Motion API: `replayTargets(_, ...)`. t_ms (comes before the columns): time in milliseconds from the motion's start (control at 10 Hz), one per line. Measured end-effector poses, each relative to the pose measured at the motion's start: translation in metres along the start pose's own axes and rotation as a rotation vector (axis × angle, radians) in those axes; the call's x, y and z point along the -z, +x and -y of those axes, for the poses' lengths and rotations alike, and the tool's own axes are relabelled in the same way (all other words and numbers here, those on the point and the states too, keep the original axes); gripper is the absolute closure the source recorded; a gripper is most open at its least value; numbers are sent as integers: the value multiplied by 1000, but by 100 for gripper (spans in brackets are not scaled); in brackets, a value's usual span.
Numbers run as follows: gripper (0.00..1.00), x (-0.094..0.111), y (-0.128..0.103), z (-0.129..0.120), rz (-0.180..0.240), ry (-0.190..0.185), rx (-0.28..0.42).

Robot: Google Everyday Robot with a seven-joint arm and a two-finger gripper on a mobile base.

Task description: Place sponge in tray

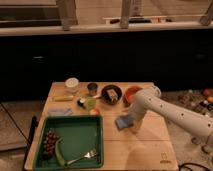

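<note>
The blue sponge (122, 121) lies flat on the wooden table, just right of the green tray (80, 136). The tray sits at the front left of the table and holds dark grapes (49, 142), a green curved piece (59, 153) and a fork (82, 158). My gripper (133, 125) points down at the end of the white arm, right against the sponge's right edge. The arm reaches in from the right.
Behind the tray are a pale blue flat piece (59, 112), a yellow strip (63, 98), a white cup (72, 84), a dark cup (92, 88), a dark bowl (111, 94) and an orange bowl (132, 92). A dark counter runs along the back.
</note>
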Motion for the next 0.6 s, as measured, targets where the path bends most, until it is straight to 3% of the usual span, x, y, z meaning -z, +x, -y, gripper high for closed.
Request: replayTargets(600,84,-6,-1,1,-2,-11,0)
